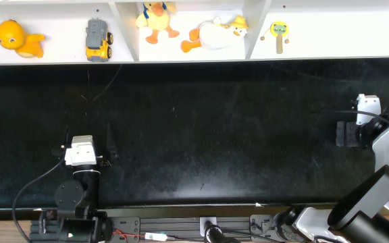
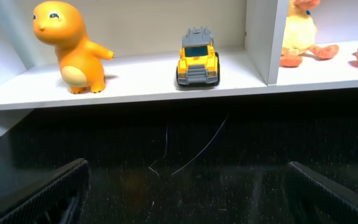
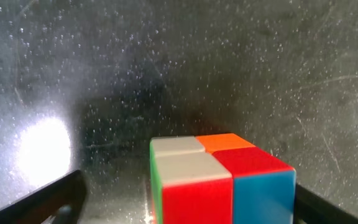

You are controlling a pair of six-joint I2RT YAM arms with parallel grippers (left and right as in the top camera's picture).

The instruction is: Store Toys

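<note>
Shelf: I count three compartments on the white shelf (image 1: 181, 59) along the far edge of the black table (image 1: 215, 135), with five toys stored in them.
Left compartment: two toys, an orange dinosaur figure (image 2: 73, 50) and a yellow toy truck (image 2: 197, 57), standing apart.
Middle compartment: two plush ducks, a yellow plush duck (image 1: 157, 20) sitting up and a white plush duck (image 1: 215, 34) lying on its side just beside it.
Right compartment: one small yellow-and-green rattle toy (image 1: 279, 34).
Still on the table: one two-by-two puzzle cube (image 3: 219, 180), with white, orange, red, blue and green faces, at the table's right side.
Right gripper (image 3: 188, 180): fingers spread wide with the cube between them. One finger is right at the cube's blue face and there is a clear gap on the other side, so I see no grip on it.
Left gripper (image 2: 186, 168): fingers spread wide and holding nothing, high over the table's left side, facing the dinosaur and truck.
</note>
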